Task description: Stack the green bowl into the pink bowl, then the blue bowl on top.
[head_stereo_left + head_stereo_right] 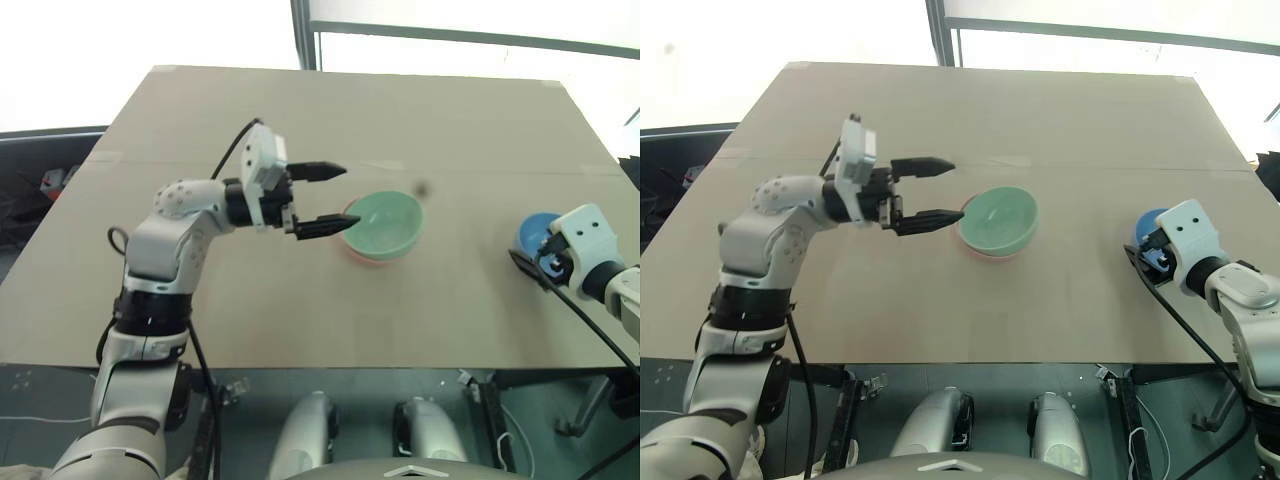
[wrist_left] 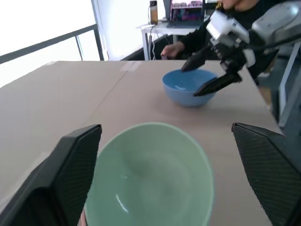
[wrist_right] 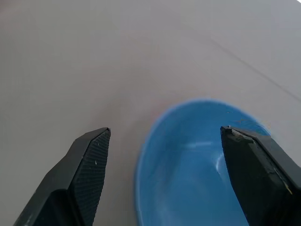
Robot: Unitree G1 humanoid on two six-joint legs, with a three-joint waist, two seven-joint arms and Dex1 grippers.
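Blue bowl (image 1: 533, 232) sits at the surface's 3 o'clock edge, just ahead of the right claw (image 3: 164, 136), spread wide and empty; left claw (image 1: 320, 200), also wide, flanks green bowl (image 1: 385, 222) nested in pink bowl (image 1: 368, 258).

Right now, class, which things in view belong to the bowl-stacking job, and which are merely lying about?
Belonging to the job:
green bowl, nested in the pink bowl
blue bowl
left gripper, open
right gripper, open

Lying about:
table
laptop on a desk behind
bottle beside it
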